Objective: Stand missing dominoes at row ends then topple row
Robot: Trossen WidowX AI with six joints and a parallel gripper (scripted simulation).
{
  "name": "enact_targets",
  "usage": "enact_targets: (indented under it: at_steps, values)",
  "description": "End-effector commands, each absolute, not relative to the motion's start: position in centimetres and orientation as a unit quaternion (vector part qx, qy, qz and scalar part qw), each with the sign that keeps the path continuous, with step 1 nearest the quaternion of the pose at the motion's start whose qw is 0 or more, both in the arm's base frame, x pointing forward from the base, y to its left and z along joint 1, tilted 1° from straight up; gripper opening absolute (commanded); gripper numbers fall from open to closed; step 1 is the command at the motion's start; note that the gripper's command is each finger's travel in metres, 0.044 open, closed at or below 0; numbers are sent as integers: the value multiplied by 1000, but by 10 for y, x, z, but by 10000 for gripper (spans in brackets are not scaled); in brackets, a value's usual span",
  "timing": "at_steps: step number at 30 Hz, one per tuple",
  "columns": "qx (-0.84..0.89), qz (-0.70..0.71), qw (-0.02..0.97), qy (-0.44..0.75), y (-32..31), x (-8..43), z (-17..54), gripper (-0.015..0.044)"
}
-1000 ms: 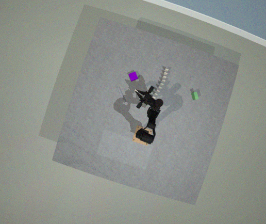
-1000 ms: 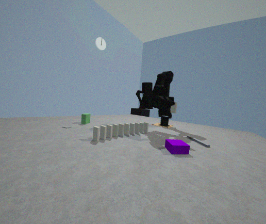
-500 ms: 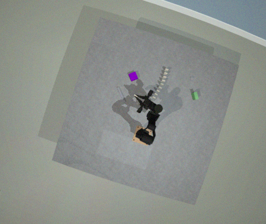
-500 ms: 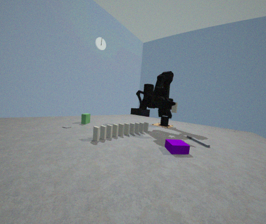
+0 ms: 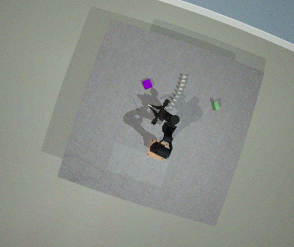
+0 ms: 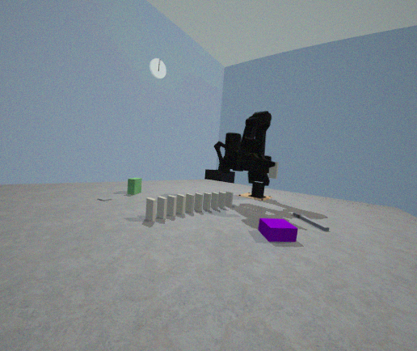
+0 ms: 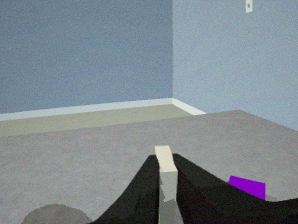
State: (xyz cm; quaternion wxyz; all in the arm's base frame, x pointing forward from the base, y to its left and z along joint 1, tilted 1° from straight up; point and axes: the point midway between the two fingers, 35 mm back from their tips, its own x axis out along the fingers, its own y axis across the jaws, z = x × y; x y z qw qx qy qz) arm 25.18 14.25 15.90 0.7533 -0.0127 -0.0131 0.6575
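A curved row of several cream dominoes (image 5: 180, 89) (image 6: 190, 203) stands upright. My gripper (image 5: 150, 106) (image 6: 272, 165) (image 7: 163, 161) is shut on a cream domino (image 5: 149, 105) (image 6: 273, 171) (image 7: 168, 179), held in the air well above the table. In the overhead view the fingertips are to the left of the row's arm-side end, and the gripper's body is close beside that end domino (image 5: 169, 107). The wrist view looks out across the table and shows the held domino's top and one face; its lower part is partly hidden by the fingers.
A purple block (image 5: 147, 84) (image 6: 278, 230) (image 7: 250, 188) lies left of the row in the overhead view. A green block (image 5: 215, 105) (image 6: 134, 186) stands to the right. A thin grey bar (image 6: 311, 222) lies beyond the purple block. A small flat piece (image 6: 104, 199) lies near the green block.
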Motion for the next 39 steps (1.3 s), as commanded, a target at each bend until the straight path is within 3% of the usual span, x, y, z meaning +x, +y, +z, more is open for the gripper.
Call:
enact_targets:
  at_steps: [1, 39]
  values:
    - [-13, 654, 756, -10, 143, 255, 146, 21]
    - [-33, 637, 770, 4, 149, 251, 53, 21]
